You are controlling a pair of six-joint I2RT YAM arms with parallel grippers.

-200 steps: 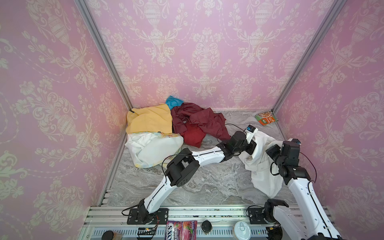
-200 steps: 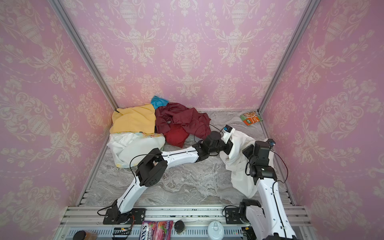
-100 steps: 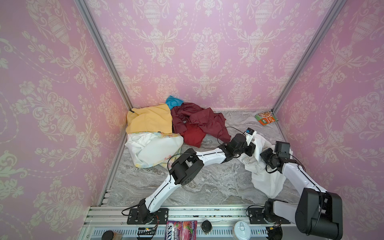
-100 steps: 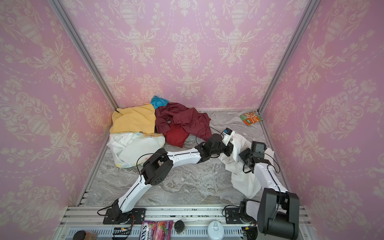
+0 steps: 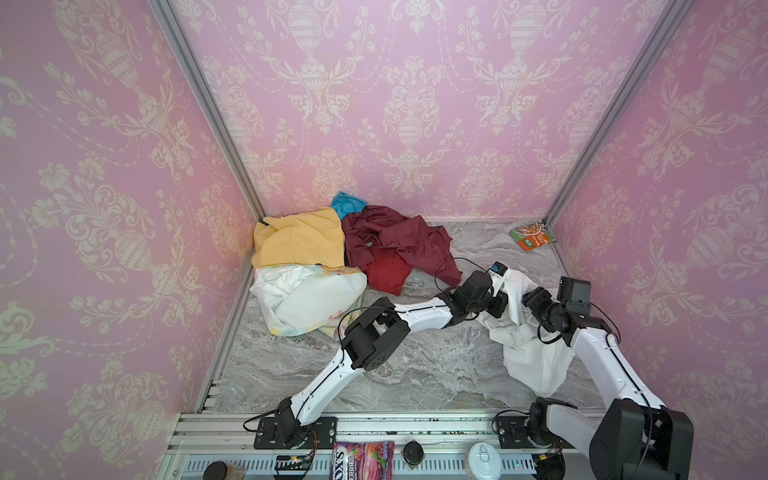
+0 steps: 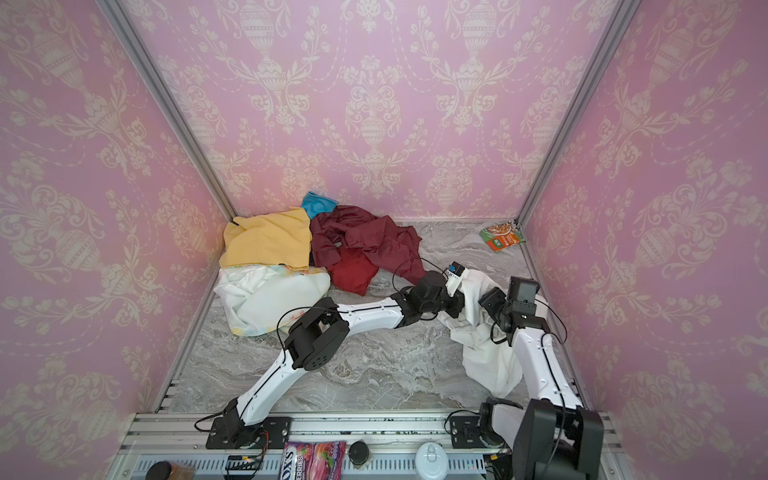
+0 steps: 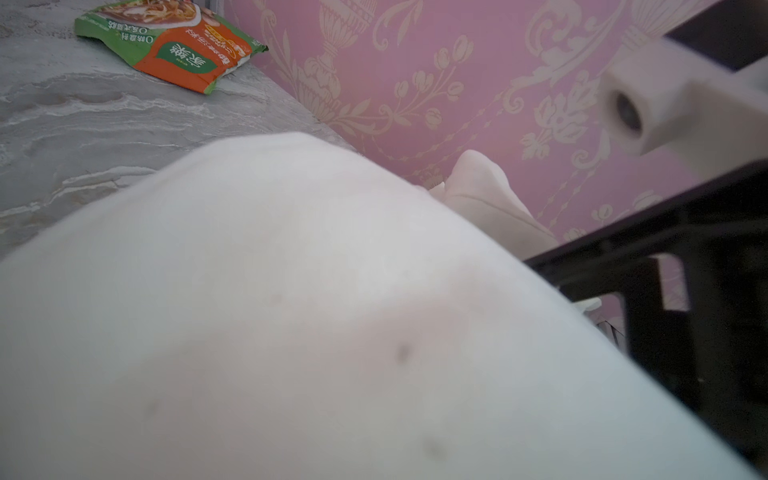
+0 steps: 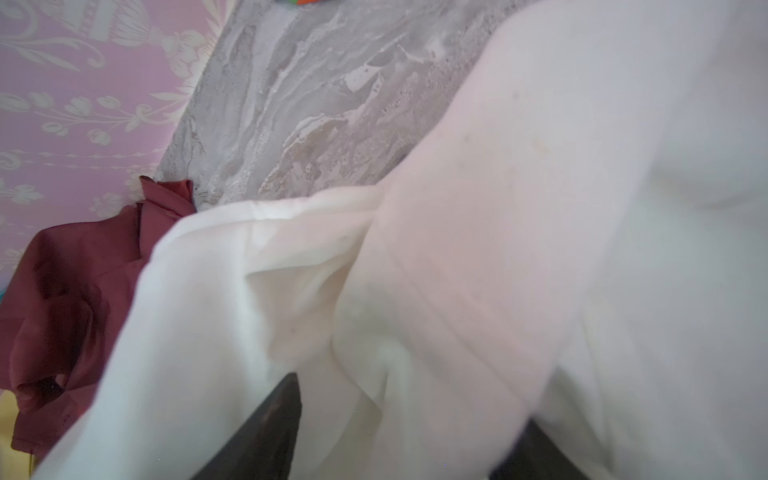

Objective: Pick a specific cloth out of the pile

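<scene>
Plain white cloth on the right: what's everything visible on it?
The plain white cloth is large, unprinted, soft and creased, with faint marks in the wrist views. It lies bunched on the right of the marble table, apart from the pile. Its upper end is raised, pinched by the left gripper, jaws shut; folds sit between the parted jaws of the right gripper.

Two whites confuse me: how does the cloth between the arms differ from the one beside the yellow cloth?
The plain cloth has no print; the flowered sheet shows pastel print. The plain cloth lies apart at right; the flowered sheet touches the yellow cloth. Both are white, crumpled.
</scene>
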